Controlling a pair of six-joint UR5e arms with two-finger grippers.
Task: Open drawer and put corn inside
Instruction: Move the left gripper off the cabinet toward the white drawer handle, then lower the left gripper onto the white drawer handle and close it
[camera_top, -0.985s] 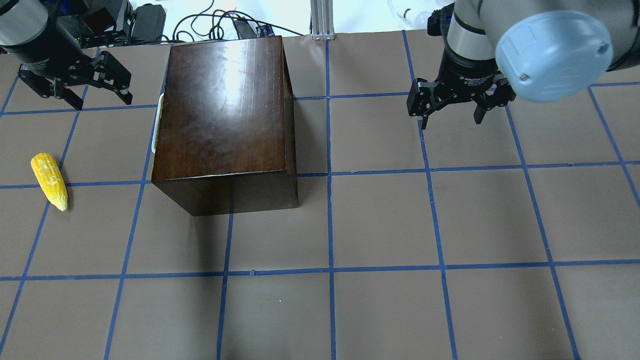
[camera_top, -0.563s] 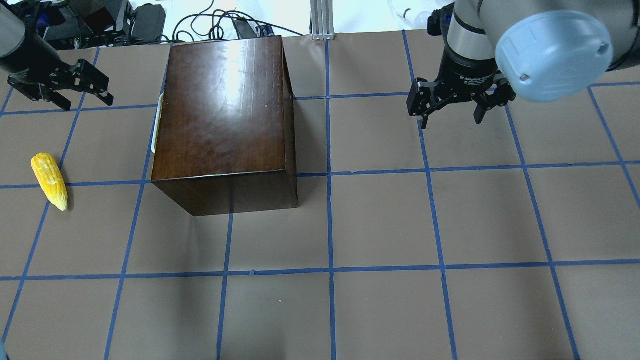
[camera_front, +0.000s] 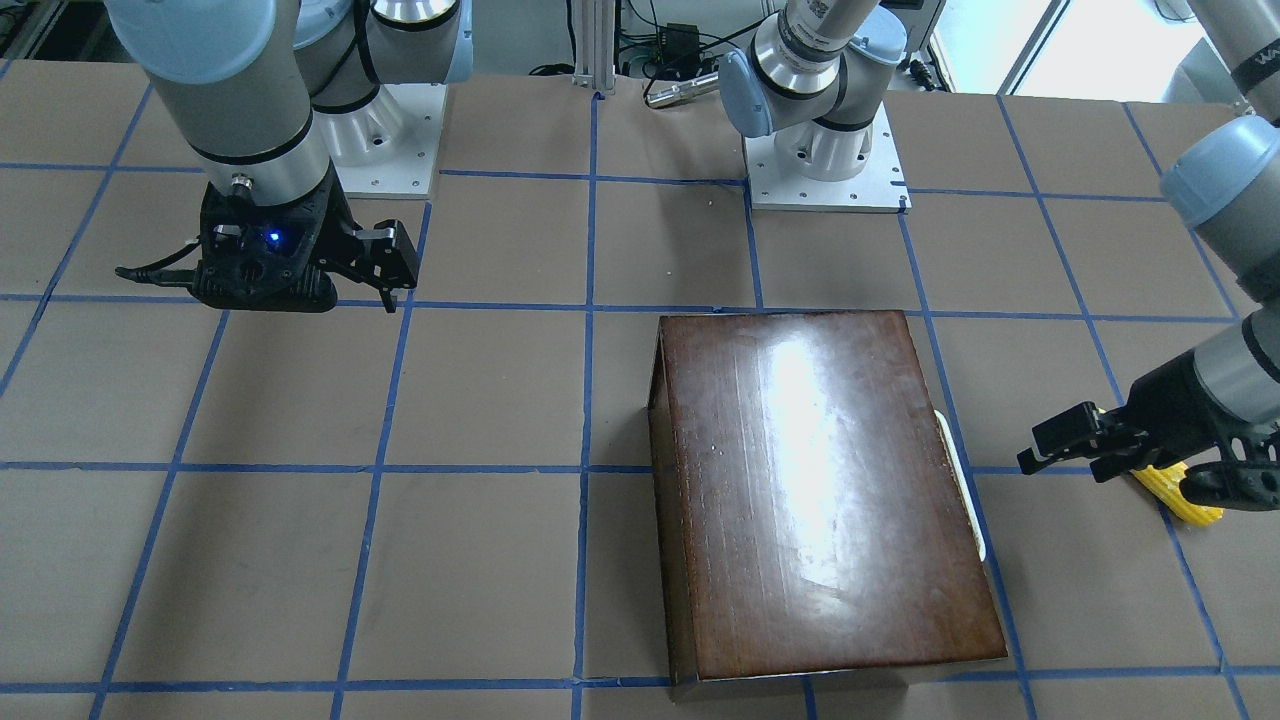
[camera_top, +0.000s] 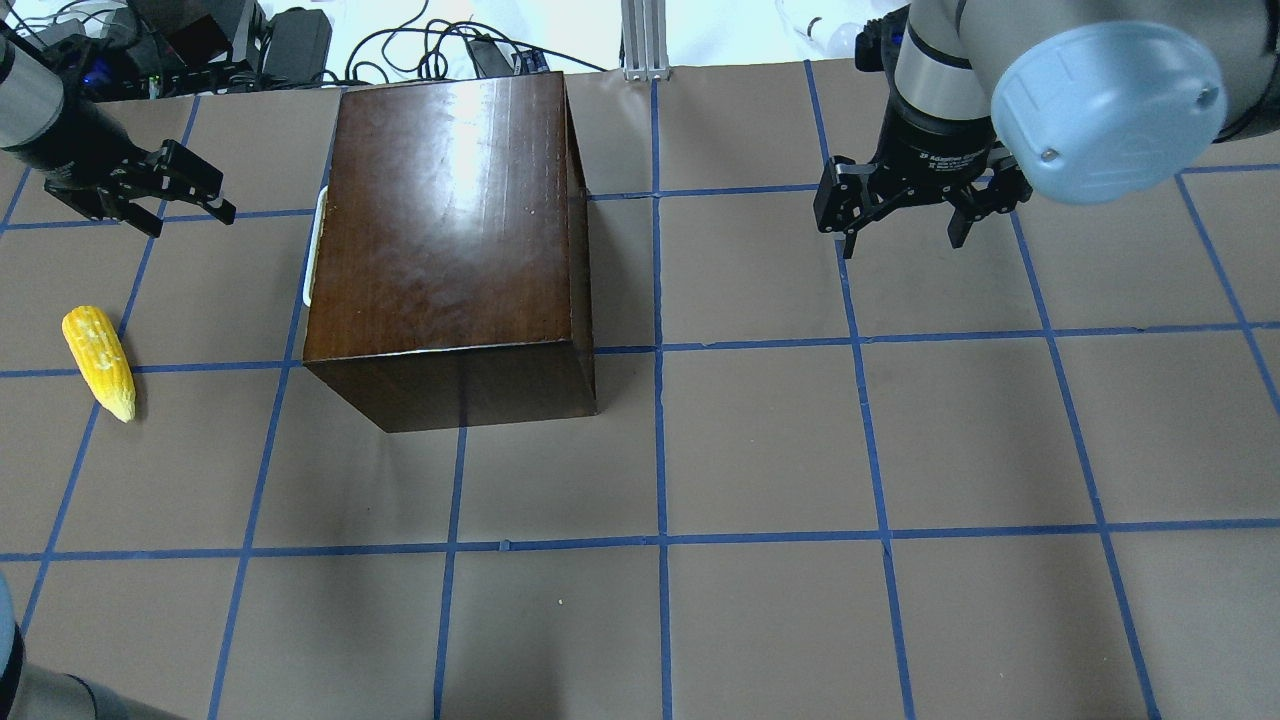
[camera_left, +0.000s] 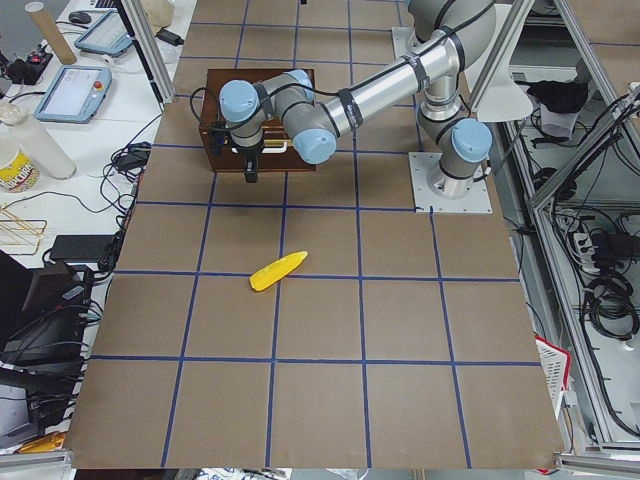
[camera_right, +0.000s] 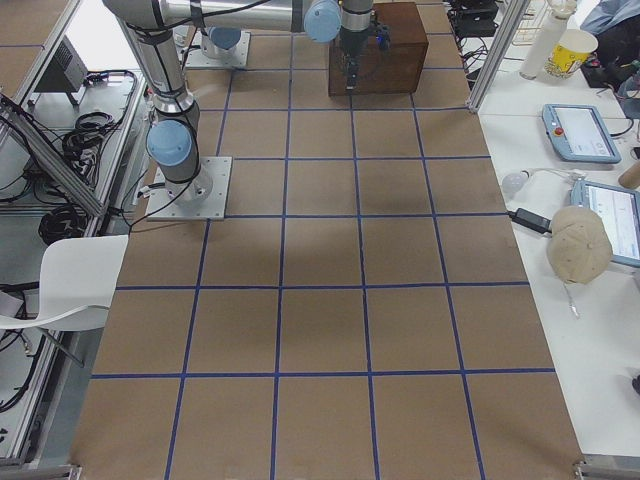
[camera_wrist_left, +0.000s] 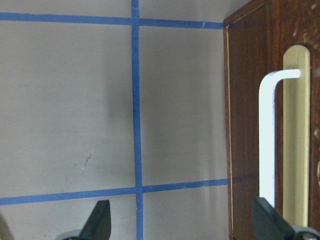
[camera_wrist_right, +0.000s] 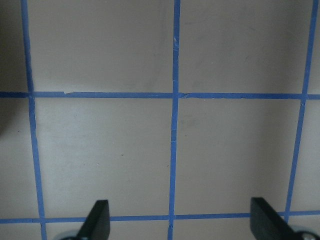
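Overhead view: brown counter (camera_top: 760, 450) with a blue tape grid. One box (camera_top: 450, 220), dark glossy wood, by the far edge and left of centre, with a white handle (camera_top: 313, 245) on the side facing the left edge. One corn (camera_top: 98, 362), yellow, flat on the counter close to the left edge, pointed end toward the robot's edge, well apart from the box. The left gripper (camera_top: 190, 218) is spread and sits between the left edge and the handle, touching neither. The right gripper (camera_top: 902, 240) is spread, near the far edge and right of the box.

Front-facing view: corn partly hidden behind the left gripper.

Left side view: corn lies alone, apart from the box.

Right side view: both grippers are too small to judge.

Left wrist view: drawer (camera_wrist_left: 247, 125) front sits flush in the box, closed. The handle is just beyond one spread fingertip.

Right wrist view: fingertips (camera_wrist_right: 97, 220) wide apart over bare counter.
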